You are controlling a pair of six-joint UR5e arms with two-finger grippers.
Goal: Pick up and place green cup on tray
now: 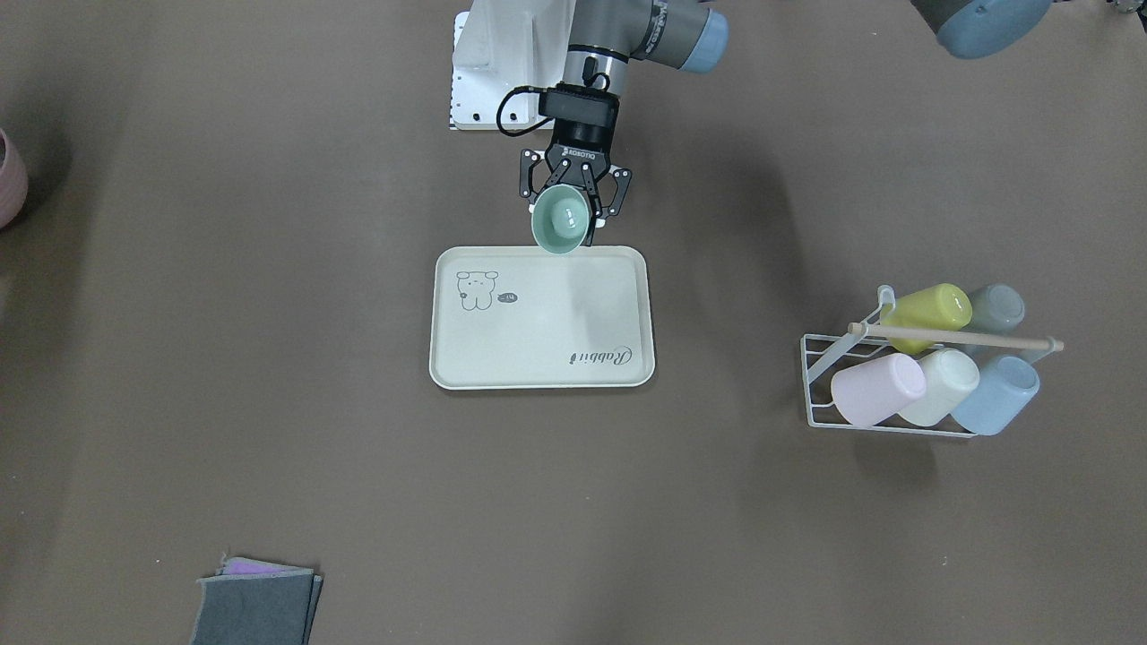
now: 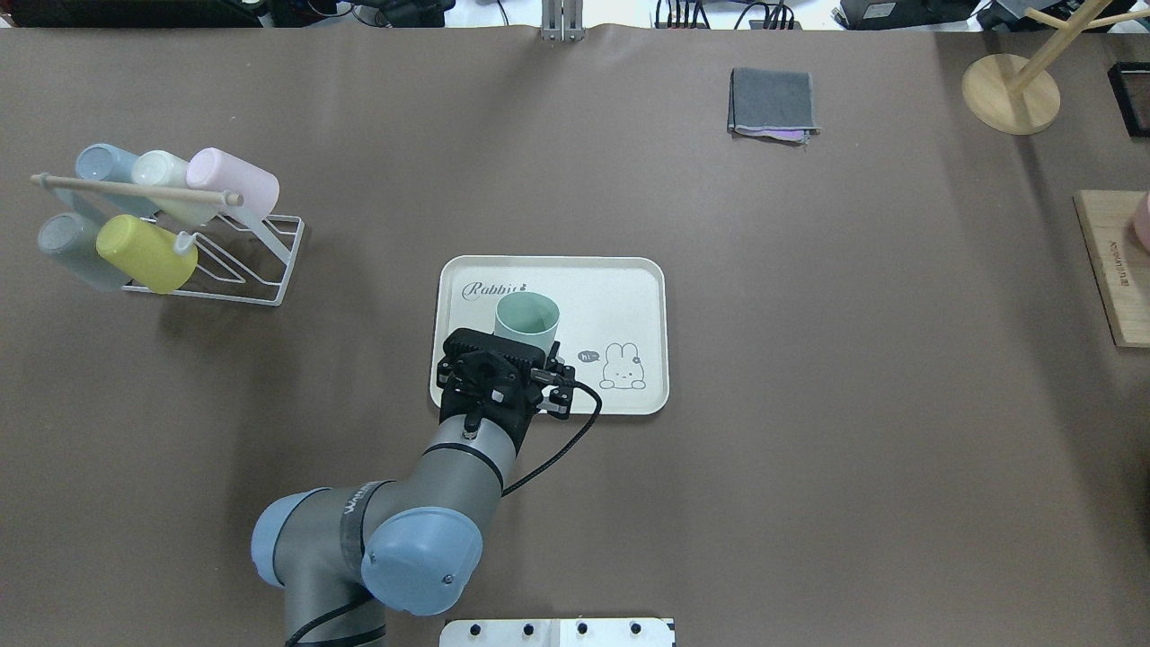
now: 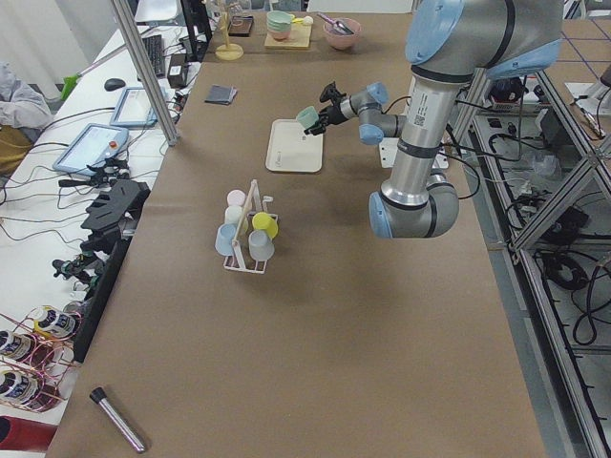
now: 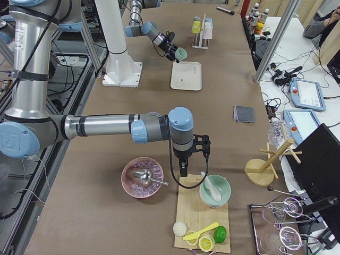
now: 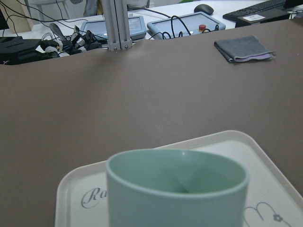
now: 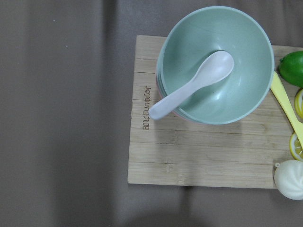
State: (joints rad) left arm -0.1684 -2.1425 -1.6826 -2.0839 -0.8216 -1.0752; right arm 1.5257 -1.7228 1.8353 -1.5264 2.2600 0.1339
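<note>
Green cup [image 1: 560, 219]: small matte plastic tumbler without a handle. It is held in the air above the tray's robot-side edge, tilted, with its mouth turned up and away from the robot.
Tray [image 1: 538, 331]: cream, rectangular, with a raised rim. It lies flat on the brown surface, and the cup is not yet set on it.
Left jaws: closed on the cup at its base end, holding nothing else. The jaws span the body rather than pinch the wall.
Right jaws: well apart from the tray, toward the robot's right, above a wooden board [image 6: 189, 156] carrying a green bowl [image 6: 215, 66] and a white spoon [image 6: 194, 85]. They are visible only in a side view, and are wide open.
Handling (judged): light, stiff and thin-walled, unlikely to break. The matte skin offers fair friction, yet the taper could let the cup creep out of a slack grip.
Where to hold (judged): across the lower body, pads on opposite sides, with modest force.
Step in hand (judged): the carry is nearly done. What is left is to right the cup, lower it onto the tray floor inward of the rim, and release it.
Hazard (judged): a base landing on the rim would tip the cup.
Wire rack [image 2: 243, 270]: white, holding other cups, among them a yellow-green cup [image 2: 148, 253]. It stands well apart from the tray, on the robot's left.
</note>
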